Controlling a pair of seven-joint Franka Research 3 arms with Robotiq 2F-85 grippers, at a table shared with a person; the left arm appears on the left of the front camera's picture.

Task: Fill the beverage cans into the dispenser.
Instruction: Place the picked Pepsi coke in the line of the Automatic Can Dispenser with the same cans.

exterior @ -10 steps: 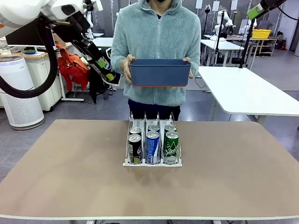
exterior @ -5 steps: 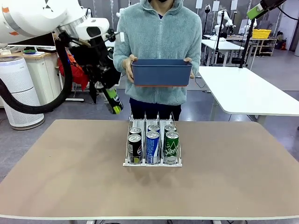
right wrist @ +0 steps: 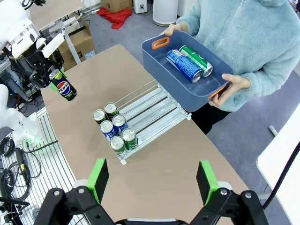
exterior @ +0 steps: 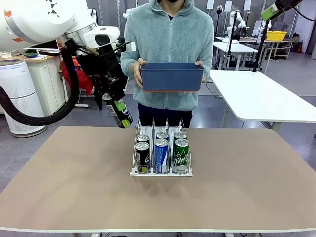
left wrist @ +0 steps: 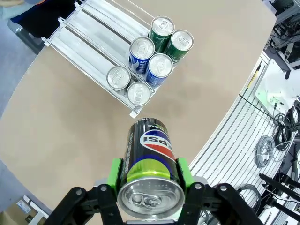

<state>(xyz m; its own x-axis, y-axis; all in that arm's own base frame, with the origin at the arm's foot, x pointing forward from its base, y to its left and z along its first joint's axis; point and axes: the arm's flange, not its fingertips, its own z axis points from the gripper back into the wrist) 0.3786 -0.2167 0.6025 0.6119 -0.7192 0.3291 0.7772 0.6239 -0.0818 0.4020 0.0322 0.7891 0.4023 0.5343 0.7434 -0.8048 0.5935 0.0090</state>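
The place is a robotics lab. A white robot arm (exterior: pixel 34 20) carries the left jaws above a tan worktop (exterior: pixel 74 187), which stands on a bare grey floor (exterior: pixel 69 117). Beyond the worktop the room opens out, with more white tables (exterior: pixel 261 96) in rows and 1 yellow crate (exterior: pixel 276 35) on a shelf far behind them. To the outer side of the left jaws stands a white air purifier (exterior: pixel 19 98). Below those jaws, past the worktop's edge, loose cables (left wrist: pixel 263 151) lie coiled beside slatted metal rails (left wrist: pixel 225 140). Far ahead of the right jaws, a cardboard box (right wrist: pixel 82 42) sits on the floor.
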